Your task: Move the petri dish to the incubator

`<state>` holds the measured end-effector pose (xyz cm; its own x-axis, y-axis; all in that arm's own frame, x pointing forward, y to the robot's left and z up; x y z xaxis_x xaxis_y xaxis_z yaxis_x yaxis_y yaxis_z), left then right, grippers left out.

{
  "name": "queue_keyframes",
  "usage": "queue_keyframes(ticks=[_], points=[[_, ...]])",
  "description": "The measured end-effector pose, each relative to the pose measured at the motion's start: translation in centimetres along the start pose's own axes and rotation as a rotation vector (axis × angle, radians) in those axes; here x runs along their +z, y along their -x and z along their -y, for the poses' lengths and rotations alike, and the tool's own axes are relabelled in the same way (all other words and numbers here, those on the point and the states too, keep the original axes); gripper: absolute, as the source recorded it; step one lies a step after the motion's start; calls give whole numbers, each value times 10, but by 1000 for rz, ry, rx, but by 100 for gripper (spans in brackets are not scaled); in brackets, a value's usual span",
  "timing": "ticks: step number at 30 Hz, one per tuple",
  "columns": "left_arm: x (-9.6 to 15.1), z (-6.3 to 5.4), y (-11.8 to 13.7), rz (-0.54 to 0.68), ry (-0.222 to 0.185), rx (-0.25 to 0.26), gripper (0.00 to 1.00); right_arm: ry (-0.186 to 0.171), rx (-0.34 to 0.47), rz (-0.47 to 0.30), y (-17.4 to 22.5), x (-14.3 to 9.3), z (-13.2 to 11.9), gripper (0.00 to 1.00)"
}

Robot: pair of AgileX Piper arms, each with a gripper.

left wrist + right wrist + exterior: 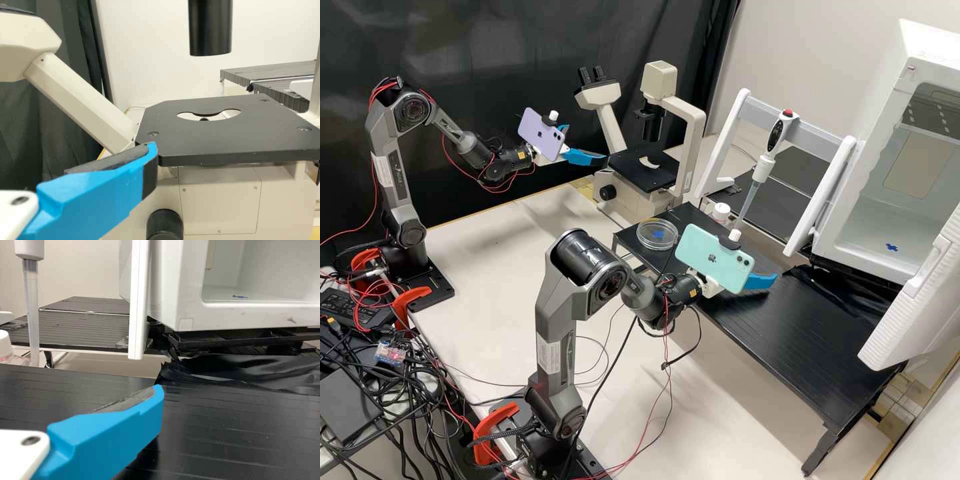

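Note:
The clear petri dish [657,235] lies flat on the black stand, over a blue mark. At the right is the white incubator [847,230], its doorway uncovered and a blue mark on its floor; the right wrist view shows the incubator [172,315] too. My left gripper [588,145] hangs open before the microscope, away from the dish; in its wrist view the left gripper [148,146] has an exposed dark pad. Over the stand, between dish and incubator, is my right gripper [768,276], open and empty; the right gripper [156,388] also shows one bare pad.
A beige microscope [697,123] with a black stage [225,137] stands behind the dish. A pipette [775,143] hangs on a white frame beside a small white-capped bottle [721,212]. The incubator's door [913,293] juts over the black stand [780,333].

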<state>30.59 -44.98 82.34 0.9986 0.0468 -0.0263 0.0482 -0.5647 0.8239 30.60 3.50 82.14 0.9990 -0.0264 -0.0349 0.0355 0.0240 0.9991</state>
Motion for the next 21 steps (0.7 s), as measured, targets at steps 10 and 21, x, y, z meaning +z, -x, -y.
queue_keyframes(ticks=[10, 21], points=[[0, 0, 0, 0, 0, 0, 100, -6, -1, -4, 2, 2, 0, 100], [0, 0, 0, 0, 0, 0, 100, -88, -15, -191, 44, -14, -3, 100]])
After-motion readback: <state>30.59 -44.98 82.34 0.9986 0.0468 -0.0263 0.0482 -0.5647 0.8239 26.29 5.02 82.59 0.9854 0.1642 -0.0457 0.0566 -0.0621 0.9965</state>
